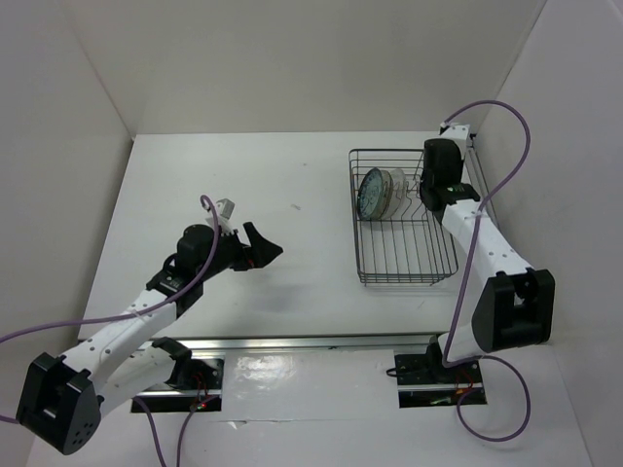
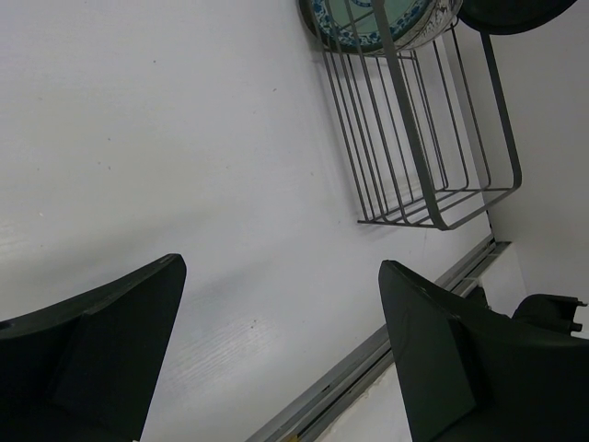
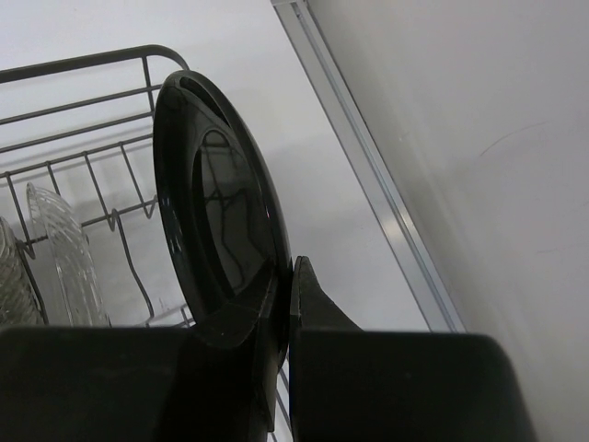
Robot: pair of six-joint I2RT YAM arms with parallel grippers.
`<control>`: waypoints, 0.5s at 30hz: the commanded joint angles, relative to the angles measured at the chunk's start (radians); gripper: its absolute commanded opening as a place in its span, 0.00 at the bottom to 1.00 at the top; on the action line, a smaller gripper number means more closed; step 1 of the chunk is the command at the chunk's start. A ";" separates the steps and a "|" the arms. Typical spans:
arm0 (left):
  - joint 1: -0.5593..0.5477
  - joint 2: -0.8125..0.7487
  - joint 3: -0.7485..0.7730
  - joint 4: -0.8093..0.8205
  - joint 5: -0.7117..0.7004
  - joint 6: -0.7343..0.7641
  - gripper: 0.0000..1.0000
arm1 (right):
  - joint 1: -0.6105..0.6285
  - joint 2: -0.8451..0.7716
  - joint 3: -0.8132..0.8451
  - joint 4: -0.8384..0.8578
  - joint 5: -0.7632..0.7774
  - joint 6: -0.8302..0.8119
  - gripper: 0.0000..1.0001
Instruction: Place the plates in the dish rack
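While left fingers point(image 1: 261, 243) hang spread above the desk point(image 2: 184, 138), right fingers point(image 3: 290, 281) pinch the black plate point(image 3: 216, 221), hiding its lower rim.

Three plates point(image 1: 373, 193) stand in the dish rack point(image 1: 407, 280), a fourth plate point(image 3: 216, 230) right of them.

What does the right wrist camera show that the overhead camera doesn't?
Only the right wrist view shows the glossy black round plate, pinched by its rim in the right gripper. Only the overhead view shows the left gripper, open above the table, and the round teal-patterned plate standing on edge. Both show the dark wire dish rack.
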 commanded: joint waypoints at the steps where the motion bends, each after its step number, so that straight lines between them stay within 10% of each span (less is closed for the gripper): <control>1: -0.004 -0.021 -0.007 0.049 0.021 -0.002 1.00 | 0.009 0.017 0.019 0.068 0.010 0.006 0.00; 15: -0.004 -0.023 -0.007 0.049 0.021 -0.002 1.00 | 0.059 0.106 0.010 0.087 0.007 0.019 0.01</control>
